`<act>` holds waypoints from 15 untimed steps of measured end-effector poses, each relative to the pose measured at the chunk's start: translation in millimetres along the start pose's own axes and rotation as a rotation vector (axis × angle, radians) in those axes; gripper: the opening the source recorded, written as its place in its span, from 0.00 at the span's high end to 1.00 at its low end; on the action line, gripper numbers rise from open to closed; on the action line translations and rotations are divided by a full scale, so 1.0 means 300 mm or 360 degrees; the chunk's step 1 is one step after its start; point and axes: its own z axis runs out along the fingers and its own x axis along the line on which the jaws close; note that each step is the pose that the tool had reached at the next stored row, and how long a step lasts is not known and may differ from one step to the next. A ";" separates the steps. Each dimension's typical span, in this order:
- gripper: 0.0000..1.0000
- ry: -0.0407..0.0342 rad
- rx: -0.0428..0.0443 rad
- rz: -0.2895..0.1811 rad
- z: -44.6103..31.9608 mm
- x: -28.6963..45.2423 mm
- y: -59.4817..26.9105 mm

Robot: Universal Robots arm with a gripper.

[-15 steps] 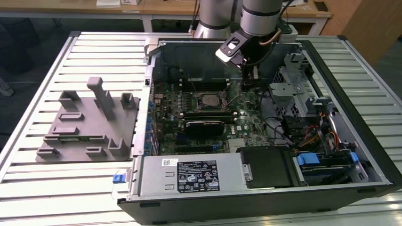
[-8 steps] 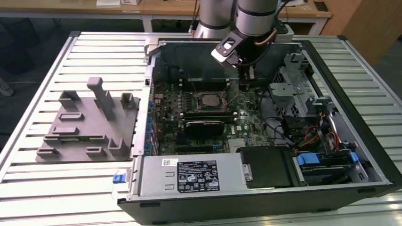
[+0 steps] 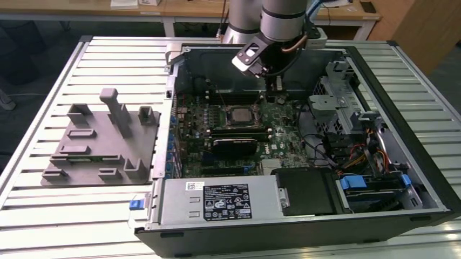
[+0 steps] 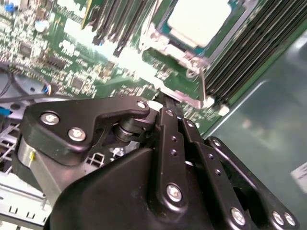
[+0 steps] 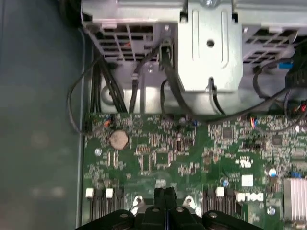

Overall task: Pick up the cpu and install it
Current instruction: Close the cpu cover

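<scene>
1. Lying on a slatted metal tabletop [image 3: 79,216], an open computer case [image 3: 288,238] shows its green motherboard [image 3: 284,127].
2. A grey fixture tray [image 3: 94,162] rests on the tabletop just beside the case, toward the exterior view's left. Wooden desks [image 3: 194,11] stand behind.
3. The arm [image 3: 284,21] reaches down into the case. Its gripper [image 3: 273,98] hangs over the motherboard, near the case's far wall.
4. In the first wrist view, the gripper's fingers [image 5: 159,196] are pressed together with nothing between them.
5. The cpu [image 3: 240,114] sits in its socket in the middle of the motherboard, near the gripper but apart from it. In the second wrist view its pale top plate [image 4: 204,19] shows inside a metal frame [image 4: 158,36].
6. A black-and-white printed label [image 3: 226,202] lies on the grey power supply [image 3: 180,208] at the case's near end.
</scene>
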 end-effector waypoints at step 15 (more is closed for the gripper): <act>0.89 0.0038 0.0001 0.0003 -0.003 0.000 -0.055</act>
